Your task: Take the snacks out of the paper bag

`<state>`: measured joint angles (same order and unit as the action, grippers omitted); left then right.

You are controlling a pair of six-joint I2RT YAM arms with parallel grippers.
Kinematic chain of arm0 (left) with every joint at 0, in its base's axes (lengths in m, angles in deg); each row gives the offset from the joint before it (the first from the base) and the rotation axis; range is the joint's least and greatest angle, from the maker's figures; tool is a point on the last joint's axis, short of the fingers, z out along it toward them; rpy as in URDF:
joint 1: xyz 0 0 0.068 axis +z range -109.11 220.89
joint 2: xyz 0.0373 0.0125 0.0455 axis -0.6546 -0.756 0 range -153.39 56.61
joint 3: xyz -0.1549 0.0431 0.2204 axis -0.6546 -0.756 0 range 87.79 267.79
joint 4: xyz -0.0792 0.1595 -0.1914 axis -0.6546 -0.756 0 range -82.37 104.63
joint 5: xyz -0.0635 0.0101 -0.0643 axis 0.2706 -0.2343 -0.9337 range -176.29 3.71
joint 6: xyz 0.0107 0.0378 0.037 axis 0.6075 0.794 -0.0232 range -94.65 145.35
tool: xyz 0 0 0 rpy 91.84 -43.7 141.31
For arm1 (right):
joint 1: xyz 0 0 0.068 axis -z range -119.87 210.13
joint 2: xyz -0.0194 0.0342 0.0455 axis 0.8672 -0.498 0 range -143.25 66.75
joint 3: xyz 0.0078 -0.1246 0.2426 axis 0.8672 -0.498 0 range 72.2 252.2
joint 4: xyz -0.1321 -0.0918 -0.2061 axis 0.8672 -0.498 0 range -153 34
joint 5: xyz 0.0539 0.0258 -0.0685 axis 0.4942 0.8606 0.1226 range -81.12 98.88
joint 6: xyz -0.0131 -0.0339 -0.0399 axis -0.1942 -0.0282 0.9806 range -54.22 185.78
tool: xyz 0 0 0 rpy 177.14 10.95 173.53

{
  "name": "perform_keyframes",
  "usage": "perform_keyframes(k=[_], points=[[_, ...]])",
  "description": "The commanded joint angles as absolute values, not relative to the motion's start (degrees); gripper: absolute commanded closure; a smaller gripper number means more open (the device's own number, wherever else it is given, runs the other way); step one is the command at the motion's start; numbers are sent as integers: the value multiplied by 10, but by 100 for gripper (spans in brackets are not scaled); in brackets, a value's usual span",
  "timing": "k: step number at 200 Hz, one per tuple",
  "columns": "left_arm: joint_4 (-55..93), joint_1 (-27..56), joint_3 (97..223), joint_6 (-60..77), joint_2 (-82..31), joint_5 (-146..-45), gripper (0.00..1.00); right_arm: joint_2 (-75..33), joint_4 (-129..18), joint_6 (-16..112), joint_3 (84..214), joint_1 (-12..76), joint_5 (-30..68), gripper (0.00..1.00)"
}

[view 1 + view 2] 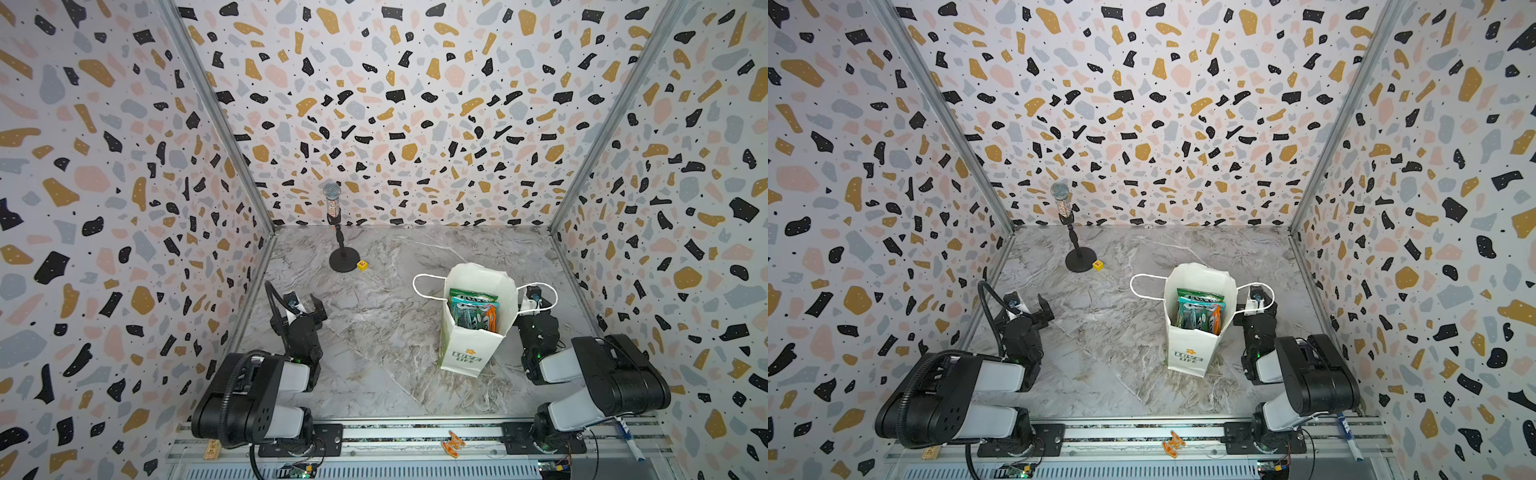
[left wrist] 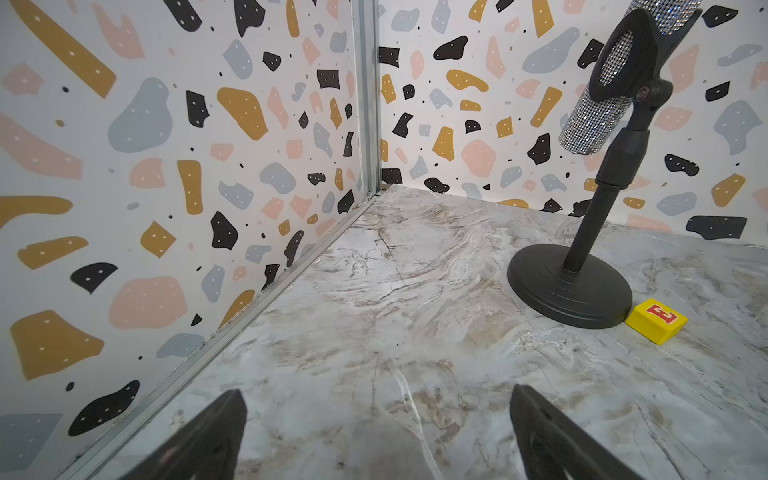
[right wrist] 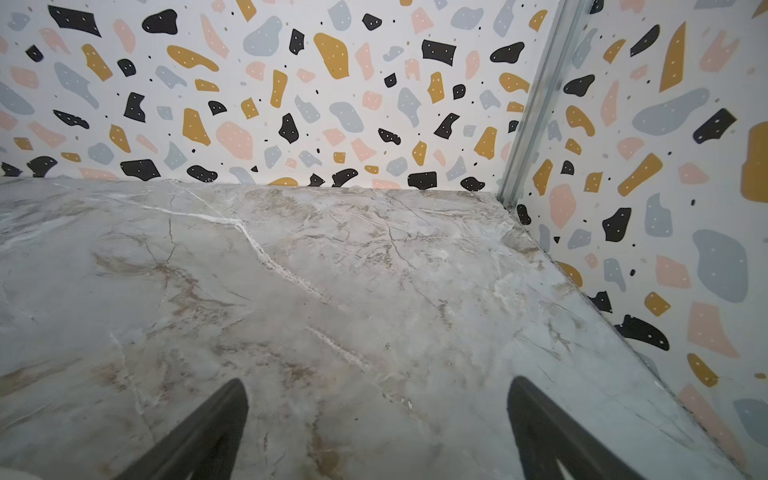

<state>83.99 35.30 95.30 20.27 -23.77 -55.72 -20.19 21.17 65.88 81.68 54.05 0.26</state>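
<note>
Both arms sit folded low at the near edge. The left arm [image 1: 257, 386] has its jaws wide open with nothing in them, and so does the right arm [image 1: 602, 374]. No snack is out yet, so I think the first grab comes next. The paper bag [image 1: 467, 353] stands up just beside the right arm, mouth open. The snacks [image 1: 473, 309] stand packed inside it, green at the back, teal and orange in front. A good way, I think: one arm steadies the light bag so it does not tip, and the other comes straight down and pinches one packet's top edge. Watch the cord handle [image 1: 556, 297] by the right jaws. The worktop [image 1: 374, 332] is smooth grey marble. Far back stand a microphone [image 1: 332, 199] on a black stand [image 1: 344, 261] and a small yellow cube [image 1: 362, 265]. Spotty walls [image 1: 415, 104] close in three sides
</note>
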Motion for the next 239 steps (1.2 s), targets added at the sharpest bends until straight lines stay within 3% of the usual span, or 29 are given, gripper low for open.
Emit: perform_keyframes(k=[1, 203, 239], points=[[858, 350, 967, 213, -241, -550, 0, -201, 228, 662, 821, 538, -4, 1], [863, 350, 964, 211, -236, -547, 0, -191, 246, 664, 808, 535, -11, 1], [746, 347, 982, 194, -148, -518, 0, -125, 226, 657, 788, 519, -85, 1]])
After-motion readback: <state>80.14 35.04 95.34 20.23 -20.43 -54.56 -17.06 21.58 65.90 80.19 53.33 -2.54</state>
